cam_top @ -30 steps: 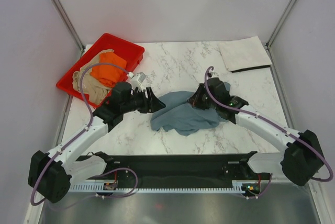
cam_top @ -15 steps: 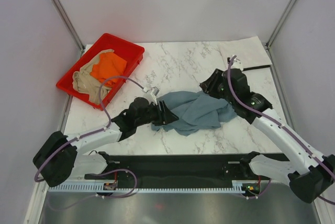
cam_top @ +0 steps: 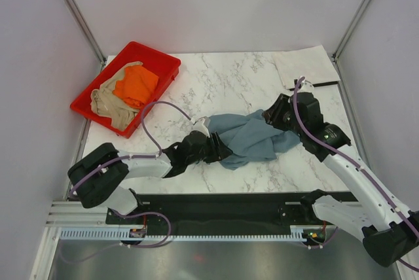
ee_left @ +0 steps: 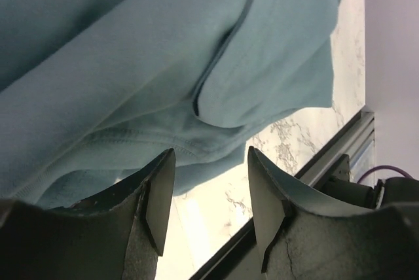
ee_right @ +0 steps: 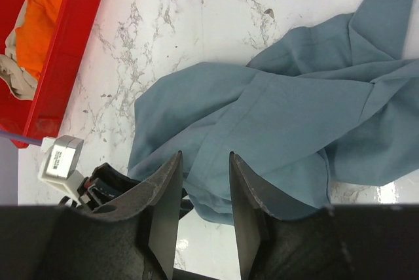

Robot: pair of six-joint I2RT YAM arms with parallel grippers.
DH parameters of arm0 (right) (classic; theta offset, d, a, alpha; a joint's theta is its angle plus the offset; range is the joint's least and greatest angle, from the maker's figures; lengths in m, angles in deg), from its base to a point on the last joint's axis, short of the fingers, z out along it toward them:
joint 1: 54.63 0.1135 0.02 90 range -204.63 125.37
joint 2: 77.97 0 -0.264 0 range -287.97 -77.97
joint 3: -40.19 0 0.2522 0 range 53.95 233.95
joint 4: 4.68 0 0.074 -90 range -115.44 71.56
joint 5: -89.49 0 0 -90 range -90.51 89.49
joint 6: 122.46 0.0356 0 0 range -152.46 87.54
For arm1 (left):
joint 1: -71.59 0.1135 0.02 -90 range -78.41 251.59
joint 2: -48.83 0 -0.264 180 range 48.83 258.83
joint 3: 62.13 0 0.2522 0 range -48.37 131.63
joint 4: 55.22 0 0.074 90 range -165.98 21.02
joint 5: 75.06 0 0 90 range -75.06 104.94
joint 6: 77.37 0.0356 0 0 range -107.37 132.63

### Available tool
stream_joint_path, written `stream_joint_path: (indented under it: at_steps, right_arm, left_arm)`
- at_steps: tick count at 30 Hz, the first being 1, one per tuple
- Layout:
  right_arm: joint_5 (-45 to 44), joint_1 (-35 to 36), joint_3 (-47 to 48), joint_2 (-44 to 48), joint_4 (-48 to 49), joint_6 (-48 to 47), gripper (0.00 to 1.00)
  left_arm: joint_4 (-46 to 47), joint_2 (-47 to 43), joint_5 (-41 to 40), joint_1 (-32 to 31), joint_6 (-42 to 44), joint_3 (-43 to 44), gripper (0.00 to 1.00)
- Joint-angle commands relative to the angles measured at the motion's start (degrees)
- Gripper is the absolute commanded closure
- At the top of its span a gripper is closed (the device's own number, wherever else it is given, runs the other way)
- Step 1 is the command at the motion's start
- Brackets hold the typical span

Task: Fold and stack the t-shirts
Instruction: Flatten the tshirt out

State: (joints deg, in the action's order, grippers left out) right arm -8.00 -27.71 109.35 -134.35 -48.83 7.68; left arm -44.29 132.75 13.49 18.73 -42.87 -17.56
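A slate blue-grey t-shirt [cam_top: 249,137] lies crumpled mid-table. My left gripper [cam_top: 219,149] sits low at its near-left edge, open; the left wrist view has the shirt's hem [ee_left: 163,64] just beyond the gripper [ee_left: 211,156], with bare marble between the jaws. My right gripper [cam_top: 270,115] hovers over the shirt's far-right part, open and empty, with the cloth [ee_right: 275,116] below the gripper [ee_right: 205,157]. An orange t-shirt [cam_top: 135,84] and a tan t-shirt [cam_top: 108,105] lie in the red tray [cam_top: 163,64]. A pale off-white t-shirt [cam_top: 306,65] lies folded at the back right.
The red tray stands at the back left corner; its wall [ee_right: 72,44] also shows in the right wrist view. A black rail [cam_top: 222,205] runs along the table's near edge. Grey walls close in both sides and the back.
The right gripper has opened, letting go of the blue-grey shirt, and drawn back to the right. The left arm has dropped low and slid right to the shirt's near-left edge.
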Motion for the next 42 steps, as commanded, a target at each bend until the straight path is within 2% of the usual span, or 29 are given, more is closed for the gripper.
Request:
stream_joint_path:
  at_steps: [1,11,12,14,19,29,32,42]
  right_arm:
    - [0.5,-1.1,0.4,2.3,-0.5,-1.7,0.57]
    - [0.7,-1.3,0.2,2.2,-0.5,-2.7,0.57]
    - [0.9,-1.3,0.2,2.2,-0.5,-2.6,0.57]
    - [1.0,-1.3,0.4,2.2,-0.5,-2.7,0.57]
    - [0.9,-1.4,0.8,2.6,-0.6,-3.0,0.57]
    - [0.6,-1.8,1.0,3.0,-1.0,-3.3,0.57]
    - [0.5,-1.8,1.0,3.0,-1.1,-3.2,0.56]
    - [0.5,-1.9,1.4,3.4,-1.5,-3.3,0.56]
  left_arm:
    - [4.1,2.0,-3.6,-0.1,-2.2,2.4,0.45]
    - [4.3,5.5,-5.1,-0.1,-2.2,7.0,0.46]
    - [4.4,6.2,-5.1,0.0,0.1,7.2,0.53]
    - [4.4,6.9,-4.9,0.0,0.0,7.9,0.54]
    - [4.4,7.6,-5.2,0.0,-1.0,7.6,0.58]
    - [4.3,7.1,-7.8,0.0,-5.0,4.6,0.58]
    - [4.0,7.0,-7.9,0.0,-5.5,4.6,0.64]
    - [3.9,8.8,-7.7,0.0,-5.1,6.6,0.65]
